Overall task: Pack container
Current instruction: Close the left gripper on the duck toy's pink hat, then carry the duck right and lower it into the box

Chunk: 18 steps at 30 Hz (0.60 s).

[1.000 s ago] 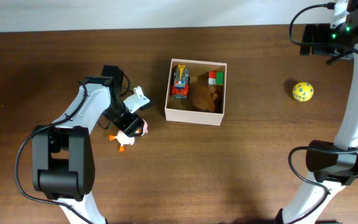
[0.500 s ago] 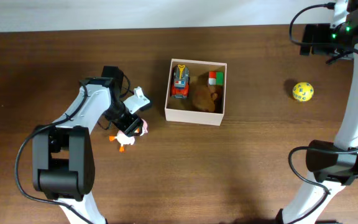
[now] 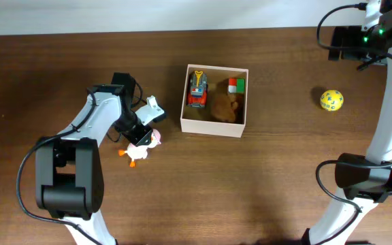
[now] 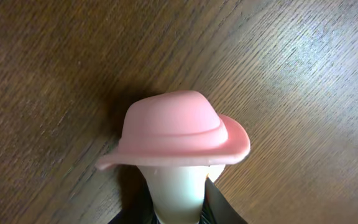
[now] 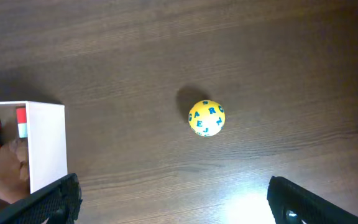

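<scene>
The container (image 3: 213, 129) is a small white-walled box at mid-table, also at the left edge of the right wrist view (image 5: 45, 143). Inside lie a red toy truck (image 3: 197, 89), a brown plush (image 3: 224, 107) and a red-green block (image 3: 236, 84). Left of it a white toy duck (image 3: 136, 152) with a pink hat (image 4: 176, 130) lies on the wood. My left gripper (image 3: 141, 138) is shut on the duck, its black fingers (image 4: 221, 210) pressed against both sides of the white neck (image 4: 178, 186). My right gripper (image 5: 173, 199) hangs wide open above bare table at the far right (image 3: 342, 42).
A yellow ball with blue letters (image 3: 331, 100) sits right of the container, ahead of the right gripper (image 5: 207, 117). The arm bases stand at the near edge on both sides. Dark wood table stretches around everything.
The left jaws have come together on the duck's neck. The duck has shifted slightly to the left. The right arm has not moved.
</scene>
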Tool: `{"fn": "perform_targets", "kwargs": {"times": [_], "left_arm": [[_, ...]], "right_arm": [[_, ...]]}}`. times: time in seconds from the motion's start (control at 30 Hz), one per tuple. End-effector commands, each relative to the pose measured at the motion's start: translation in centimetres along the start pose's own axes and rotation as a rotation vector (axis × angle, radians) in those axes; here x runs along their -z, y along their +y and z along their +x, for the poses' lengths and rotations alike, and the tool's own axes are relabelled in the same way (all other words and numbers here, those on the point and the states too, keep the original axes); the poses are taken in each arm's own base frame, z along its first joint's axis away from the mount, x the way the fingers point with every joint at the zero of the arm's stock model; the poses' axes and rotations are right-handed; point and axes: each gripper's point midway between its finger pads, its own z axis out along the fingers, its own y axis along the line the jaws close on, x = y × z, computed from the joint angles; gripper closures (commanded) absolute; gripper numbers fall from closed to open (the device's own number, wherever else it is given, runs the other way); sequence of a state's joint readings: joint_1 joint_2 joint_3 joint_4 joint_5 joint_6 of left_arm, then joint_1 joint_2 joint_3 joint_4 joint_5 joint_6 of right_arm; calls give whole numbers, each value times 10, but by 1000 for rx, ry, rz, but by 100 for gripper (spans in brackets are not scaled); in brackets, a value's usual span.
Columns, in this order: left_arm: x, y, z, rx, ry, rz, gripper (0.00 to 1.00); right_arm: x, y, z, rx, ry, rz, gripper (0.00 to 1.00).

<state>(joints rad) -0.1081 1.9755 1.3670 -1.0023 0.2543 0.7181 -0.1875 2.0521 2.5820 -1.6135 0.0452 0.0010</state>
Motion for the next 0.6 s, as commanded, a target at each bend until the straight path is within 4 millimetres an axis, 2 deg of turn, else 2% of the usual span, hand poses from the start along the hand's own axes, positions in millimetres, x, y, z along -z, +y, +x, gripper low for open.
{"fn": "perform_targets", "kwargs": {"times": [0.0,0.17,0.33,0.37,0.47,0.57], "left_arm": [[16,8,-15,-21,-37,-32,79],[55,22,-46,-48,-116,-102,80],[115,36,-86,-36,-243,-202,79],[126,38,-93,-27,-269,-218,82],[155,33,-110,-22,-334,-237,88],[174,25,-119,-20,-363,-247,92]], "right_arm": [[1,-3,-1,-11,-6,10,1],[1,-3,-1,-11,-6,10,1],[1,-3,-1,-11,-6,10,1],[1,-3,-1,-11,-6,10,1],[1,-3,-1,-11,-6,10,1],[0,-3,-1,-11,-5,10,1]]}}
